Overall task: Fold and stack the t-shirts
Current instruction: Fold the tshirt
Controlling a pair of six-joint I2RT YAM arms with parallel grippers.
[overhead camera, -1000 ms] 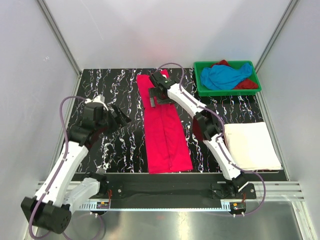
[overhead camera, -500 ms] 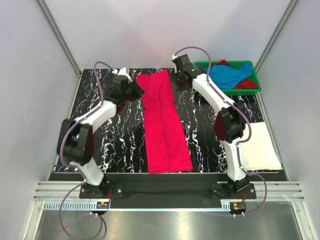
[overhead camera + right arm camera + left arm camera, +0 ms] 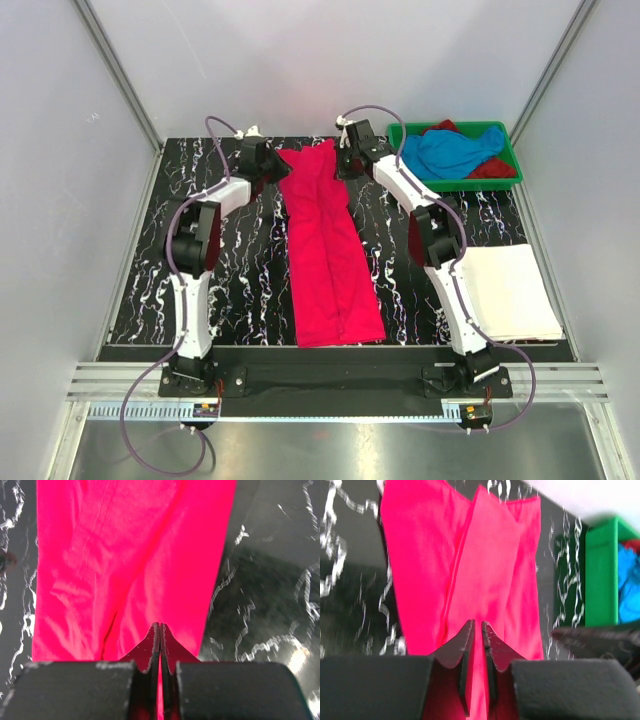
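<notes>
Left gripper (image 3: 270,167) and right gripper (image 3: 346,160) are each sitting at a far corner of the hot pink t-shirt (image 3: 326,250) in the top view. Its long axis is running from the grippers straight back toward the arm bases, with the left gripper on the left corner and the right gripper on the right, so neither is reaching across. Judging by this, the coming move is tugging the far edge straight along that axis and letting go. The dark marbled counter (image 3: 250,290) is lying bare on both sides of the strip. The green tray (image 3: 455,185), holding the sky blue t-shirt (image 3: 450,152) and dark red t-shirt (image 3: 497,168), is sitting just beside the right gripper on its outer side. The folded white t-shirt (image 3: 505,290) is resting well behind that gripper, near its arm's base.

On the left wrist view, the left gripper (image 3: 477,625) is showing its fingers drawn nearly together, with only a thin slit between them and pink cloth in it. The shirt (image 3: 425,570) is spreading ahead of the gripper in long overlapped folds, and the tray (image 3: 600,575) is standing off to one side.

On the right wrist view, the right gripper (image 3: 160,626) is pressing its fingers fully together on a sliver of pink. The shirt (image 3: 125,555) is filling the space ahead, and bare counter (image 3: 270,580) is lying alongside its edge.
</notes>
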